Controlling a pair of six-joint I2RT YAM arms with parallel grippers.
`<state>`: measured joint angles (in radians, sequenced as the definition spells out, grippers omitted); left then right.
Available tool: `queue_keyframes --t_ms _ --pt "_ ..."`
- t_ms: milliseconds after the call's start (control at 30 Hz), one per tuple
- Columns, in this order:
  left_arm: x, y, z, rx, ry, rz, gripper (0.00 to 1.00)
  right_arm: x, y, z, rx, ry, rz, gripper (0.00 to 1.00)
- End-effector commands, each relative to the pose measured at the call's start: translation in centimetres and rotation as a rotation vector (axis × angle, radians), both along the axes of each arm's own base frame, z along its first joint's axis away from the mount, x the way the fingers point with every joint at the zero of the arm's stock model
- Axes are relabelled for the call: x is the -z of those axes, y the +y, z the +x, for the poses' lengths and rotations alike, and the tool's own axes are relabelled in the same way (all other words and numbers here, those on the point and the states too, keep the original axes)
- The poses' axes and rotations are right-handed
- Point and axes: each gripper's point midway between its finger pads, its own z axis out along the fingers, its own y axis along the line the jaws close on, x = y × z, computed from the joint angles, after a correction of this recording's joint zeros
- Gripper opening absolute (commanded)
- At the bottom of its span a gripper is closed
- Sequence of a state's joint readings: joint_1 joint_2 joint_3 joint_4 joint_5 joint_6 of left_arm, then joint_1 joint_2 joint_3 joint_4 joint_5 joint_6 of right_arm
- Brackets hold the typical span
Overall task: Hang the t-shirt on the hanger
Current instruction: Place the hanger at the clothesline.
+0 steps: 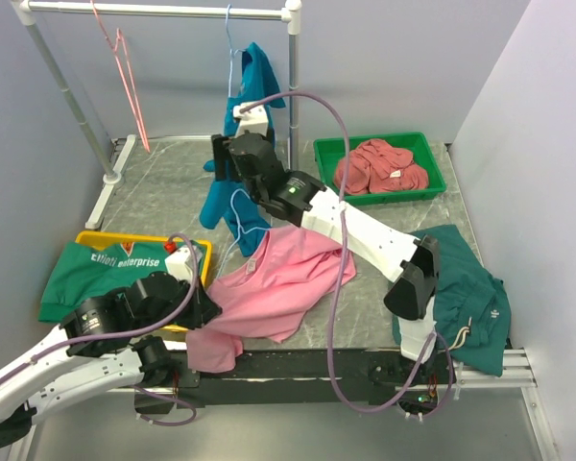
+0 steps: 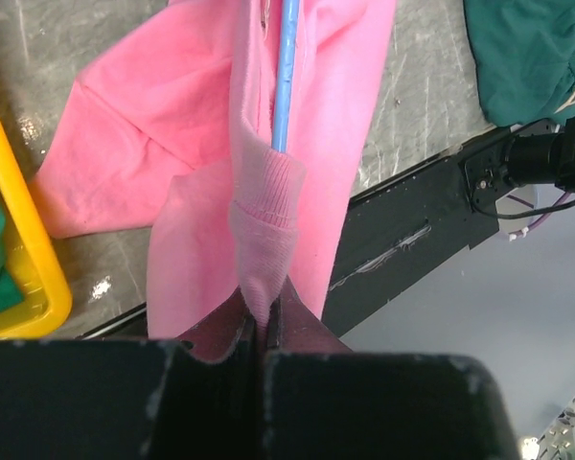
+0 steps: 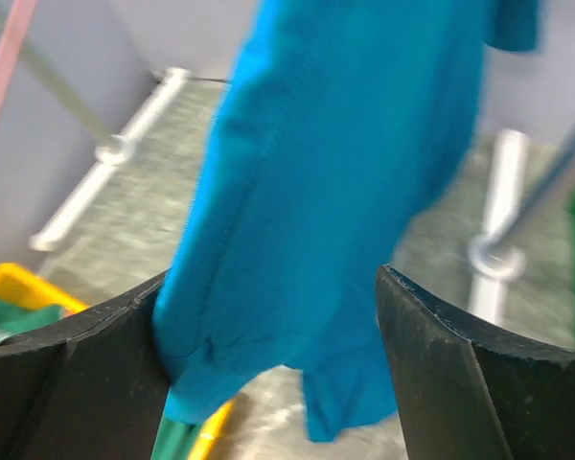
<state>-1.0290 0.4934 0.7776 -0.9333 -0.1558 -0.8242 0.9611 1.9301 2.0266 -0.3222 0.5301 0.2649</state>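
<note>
The pink t-shirt (image 1: 274, 279) lies crumpled on the table's near middle. The light-blue hanger (image 1: 240, 226) pokes out of its far end, over the hanging teal-blue shirt (image 1: 232, 182). In the left wrist view the hanger's wire (image 2: 286, 77) runs into a ribbed edge of the t-shirt (image 2: 201, 105). My left gripper (image 1: 206, 312) (image 2: 262, 311) is shut on that ribbed edge. My right gripper (image 1: 219, 154) (image 3: 270, 278) is open and empty, raised at the teal-blue shirt (image 3: 345, 172), which fills the space in front of its jaws.
A rack rail (image 1: 163, 10) carries a salmon-pink hanger (image 1: 125, 67) and the teal-blue shirt's own hanger (image 1: 228, 38). A green tray (image 1: 432, 187) holds dusty-rose garments. A yellow bin (image 1: 200, 252) holds a green shirt. A dark green garment (image 1: 470, 298) lies at the right.
</note>
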Motion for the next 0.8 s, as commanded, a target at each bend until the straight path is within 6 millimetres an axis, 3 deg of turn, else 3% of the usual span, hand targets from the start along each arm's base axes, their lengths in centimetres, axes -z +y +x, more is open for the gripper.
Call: queue_keyframes --t_ms 0,233,367,467,767 --pt "-2.9 0.2 0.5 -0.01 -0.059 -0.038 0.01 -4.3 -4.9 0.6 0.141 -0.08 0.055 0.81" --pt "-5.0 1.2 0.4 -0.004 -0.095 -0.024 0.01 -4.4 -7.5 1.0 0.177 -0.088 0.07 0.78" --pt "-6.3 2.1 0.0 0.005 -0.116 -0.012 0.01 -4.4 -8.6 1.6 0.196 -0.09 0.056 0.7" --pt "-7.3 3.4 0.1 -0.031 -0.135 -0.001 0.01 -4.1 -9.3 2.1 0.209 -0.088 0.051 0.64" --pt "-9.9 6.6 0.4 -0.134 -0.169 0.031 0.01 -4.2 -11.0 2.6 0.241 -0.107 0.027 0.59"
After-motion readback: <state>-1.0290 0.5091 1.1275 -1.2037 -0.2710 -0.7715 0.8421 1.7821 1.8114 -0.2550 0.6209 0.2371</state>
